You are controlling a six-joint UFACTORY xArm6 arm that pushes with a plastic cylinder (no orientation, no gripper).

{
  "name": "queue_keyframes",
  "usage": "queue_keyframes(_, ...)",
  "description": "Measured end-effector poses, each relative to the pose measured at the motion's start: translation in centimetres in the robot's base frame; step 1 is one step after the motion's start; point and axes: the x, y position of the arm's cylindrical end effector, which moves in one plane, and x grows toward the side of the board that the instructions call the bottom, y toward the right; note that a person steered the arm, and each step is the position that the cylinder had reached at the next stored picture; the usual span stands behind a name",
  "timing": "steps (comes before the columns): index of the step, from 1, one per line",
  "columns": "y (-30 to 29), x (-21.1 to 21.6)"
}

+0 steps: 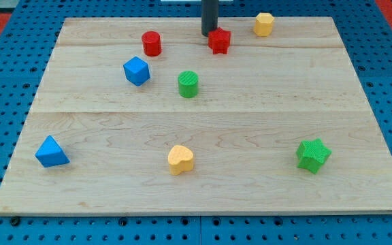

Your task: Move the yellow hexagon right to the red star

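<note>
The rod comes down at the top centre of the frame, and the tip sits right against the red star, on its upper left, touching or as near as makes no difference. No claw on this arm at all, so nothing to open or close: just a bare dark rod. The yellow hexagon is up in the upper right, close to the board's far edge, near the star but clearly apart from it, on the star's right. So the push on the hexagon hasn't begun, I'd say; the tip is on the wrong side. Next it needs to swing round behind the hexagon, to its right, and nudge it leftward toward the star. The hexagon looks squat, flat-topped, faceted, sitting square on the wooden board.
</note>
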Motion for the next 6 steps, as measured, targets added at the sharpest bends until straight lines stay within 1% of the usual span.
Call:
queue_keyframes(1,2.6,0.3)
queue_keyframes(2,3.8,-3.8)
queue_keyframes(3,3.5,-5.7)
queue_keyframes(4,8.8,-5.6)
queue_keyframes(5,16.7,-5.1)
queue_keyframes(6,16.8,-2.5)
